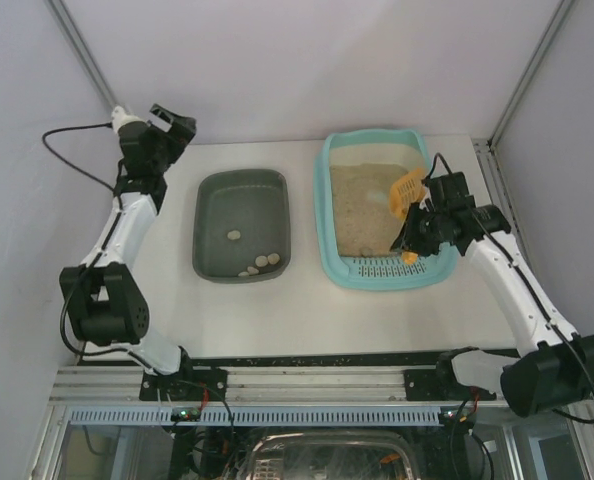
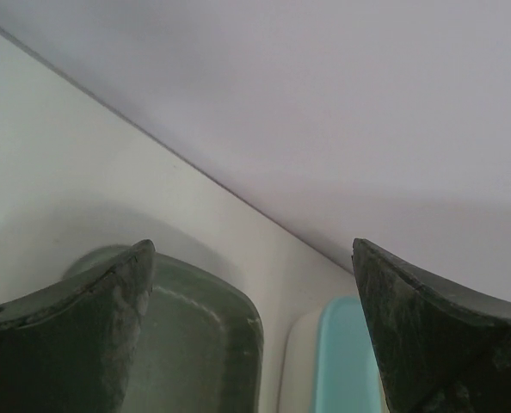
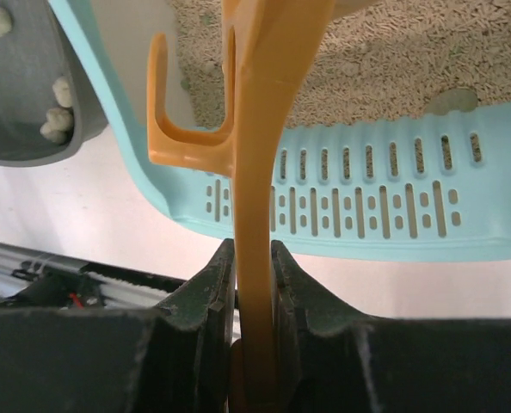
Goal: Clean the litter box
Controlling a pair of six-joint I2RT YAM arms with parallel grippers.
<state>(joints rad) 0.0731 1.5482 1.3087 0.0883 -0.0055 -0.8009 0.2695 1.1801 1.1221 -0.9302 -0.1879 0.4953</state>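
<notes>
**Litter box** (image 1: 338,268): light-teal tray, right of centre in the top view, on the white table (image 1: 307,310). Beige litter (image 1: 362,205) fills it. The perforated strip (image 1: 392,268) is at its lower end. In the right wrist view the strip (image 3: 367,202) crosses mid-frame, with litter (image 3: 393,60) above it and one pale lump (image 3: 452,101) at the litter's edge.

**Tub** (image 1: 213,225): dark grey-green, left of the litter box and apart from it. A few pale clumps (image 1: 260,263) lie near its lower right corner; they also show at the upper left of the right wrist view (image 3: 59,90).

**Scoop** (image 1: 407,192): orange, with its slotted head over the right part of the litter. The handle (image 3: 257,215) runs up mid-frame in the right wrist view, with a hook (image 3: 174,129) branching left.

**Right gripper** (image 1: 417,235): at the litter box's lower right, above the strip. Its fingers (image 3: 208,297) are pressed onto the scoop handle from both sides, pinching it.

**Left gripper** (image 1: 172,122): upper left of the top view, beyond the tub's far corner. Its fingers (image 2: 92,318) are spread wide with nothing between them. Below them the left wrist view shows the tub rim (image 2: 238,318) and a corner of the litter box (image 2: 346,353).
</notes>
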